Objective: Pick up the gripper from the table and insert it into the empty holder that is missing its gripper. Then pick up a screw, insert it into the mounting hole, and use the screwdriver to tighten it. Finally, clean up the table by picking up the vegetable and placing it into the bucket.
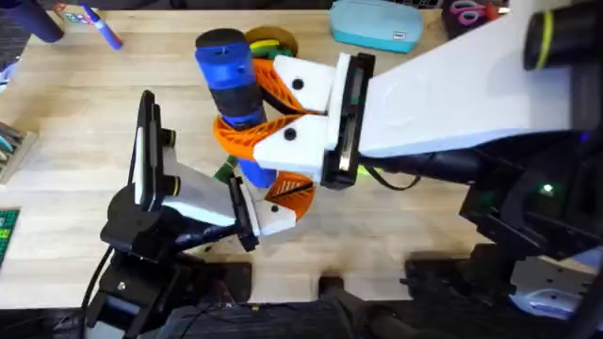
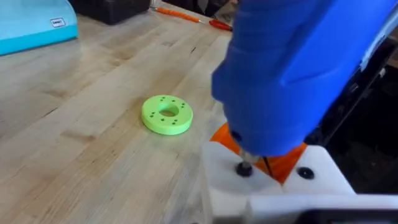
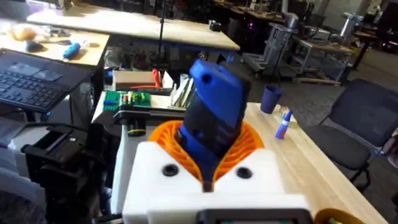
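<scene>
My right gripper [image 1: 247, 105] is shut on the thick blue screwdriver [image 1: 229, 75], white fingers and orange pads [image 3: 249, 146] clasping its body [image 3: 214, 118]. The driver points down at the holder [image 1: 193, 202], the black-framed left arm with a white body. A white gripper piece with an orange pad [image 1: 285, 200] sits at the holder's tip. The metal bit rests on a dark screw [image 2: 244, 168] in that white piece [image 2: 273, 186]. A small dark-green vegetable [image 1: 224, 170] peeks out beside the screwdriver. The bucket is out of view.
A lime-green disc with a centre hole [image 2: 166, 114] lies on the wooden table [image 1: 85, 113] beyond the holder. A teal case [image 1: 377, 24] sits at the back right, a blue marker pen [image 1: 102, 26] at the back left. Scissors [image 1: 466, 11] lie at the far right.
</scene>
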`<state>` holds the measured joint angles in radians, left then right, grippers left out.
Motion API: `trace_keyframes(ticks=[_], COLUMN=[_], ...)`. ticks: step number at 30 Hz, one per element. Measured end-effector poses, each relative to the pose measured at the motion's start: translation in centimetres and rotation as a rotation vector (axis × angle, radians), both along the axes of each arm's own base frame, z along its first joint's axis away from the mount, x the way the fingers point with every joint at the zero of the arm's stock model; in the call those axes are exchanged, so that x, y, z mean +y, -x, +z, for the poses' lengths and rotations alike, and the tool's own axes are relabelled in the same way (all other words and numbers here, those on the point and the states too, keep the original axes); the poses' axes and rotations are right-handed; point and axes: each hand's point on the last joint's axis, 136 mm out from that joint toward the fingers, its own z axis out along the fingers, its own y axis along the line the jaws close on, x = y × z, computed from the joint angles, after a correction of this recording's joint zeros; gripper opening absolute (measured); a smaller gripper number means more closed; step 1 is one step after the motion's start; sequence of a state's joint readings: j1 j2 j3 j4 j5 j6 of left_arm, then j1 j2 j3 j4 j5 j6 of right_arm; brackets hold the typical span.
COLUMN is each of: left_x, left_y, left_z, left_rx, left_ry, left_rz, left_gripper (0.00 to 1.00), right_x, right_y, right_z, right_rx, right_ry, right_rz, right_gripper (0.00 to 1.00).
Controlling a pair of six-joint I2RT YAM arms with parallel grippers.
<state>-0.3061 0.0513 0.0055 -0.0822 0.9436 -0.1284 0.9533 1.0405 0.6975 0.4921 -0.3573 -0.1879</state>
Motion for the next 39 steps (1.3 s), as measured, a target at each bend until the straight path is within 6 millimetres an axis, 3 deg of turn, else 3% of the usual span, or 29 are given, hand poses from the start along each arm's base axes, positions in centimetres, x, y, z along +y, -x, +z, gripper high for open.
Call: trace_keyframes(ticks=[22, 28, 36, 39], left_x=[0.0, 0.0, 0.0, 0.0], left_y=[0.1, 0.1, 0.1, 0.1], left_z=[0.3, 0.4, 0.4, 0.4], left_rx=[-0.032, -0.042, -0.042, -0.042], left_ry=[0.003, 0.003, 0.003, 0.003], left_rz=[-0.005, -0.001, -0.001, -0.001], left_gripper=[0.010, 0.010, 0.010, 0.010], right_x=[-1.7, -2.2, -2.2, -2.2], right_y=[-1.5, -1.9, -2.4, -2.4], right_z=[1.4, 2.6, 0.4, 0.6], right_rx=[0.134, 0.119, 0.211, 0.222], right_ry=[-0.096, -0.139, -0.069, -0.080], right_rz=[-0.028, -0.041, -0.059, -0.057], right_gripper=[0.041, 0.041, 0.041, 0.041])
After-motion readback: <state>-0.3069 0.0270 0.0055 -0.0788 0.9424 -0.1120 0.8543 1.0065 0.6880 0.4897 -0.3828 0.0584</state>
